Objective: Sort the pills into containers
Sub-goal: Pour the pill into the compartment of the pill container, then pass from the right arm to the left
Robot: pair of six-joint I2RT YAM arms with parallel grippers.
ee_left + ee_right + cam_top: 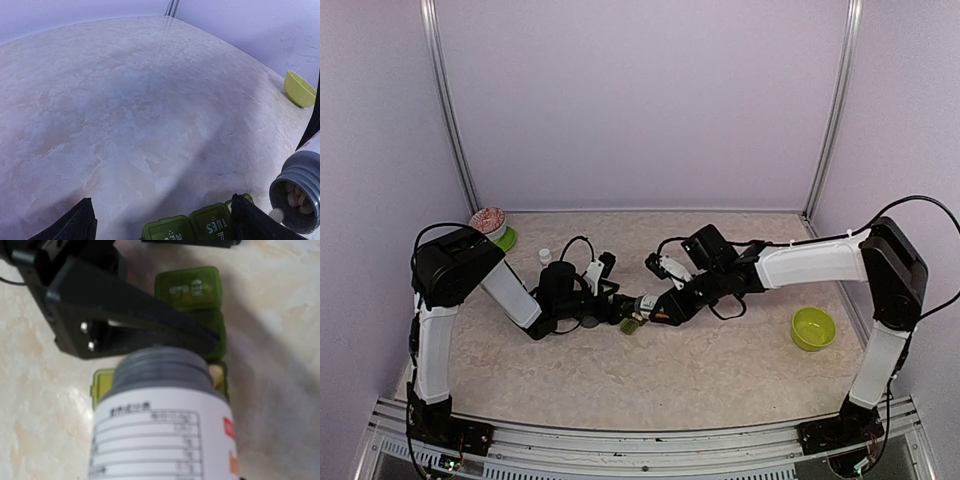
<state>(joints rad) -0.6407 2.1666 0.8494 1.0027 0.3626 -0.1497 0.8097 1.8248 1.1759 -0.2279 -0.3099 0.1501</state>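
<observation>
One end of the containers (pixel 192 287) lies hidden under the bottle (pixel 160 415).

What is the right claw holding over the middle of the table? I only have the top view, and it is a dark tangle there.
Observer: A white-labelled bottle, gripped by the right claw and tipped toward the green pill box.
Operator: Is its cap off?
Observer: Yes. The left wrist view looks into the open mouth, with one pale pill at the lip.
Operator: And the left claw?
Observer: The left claw is open, straddling the box.
</observation>
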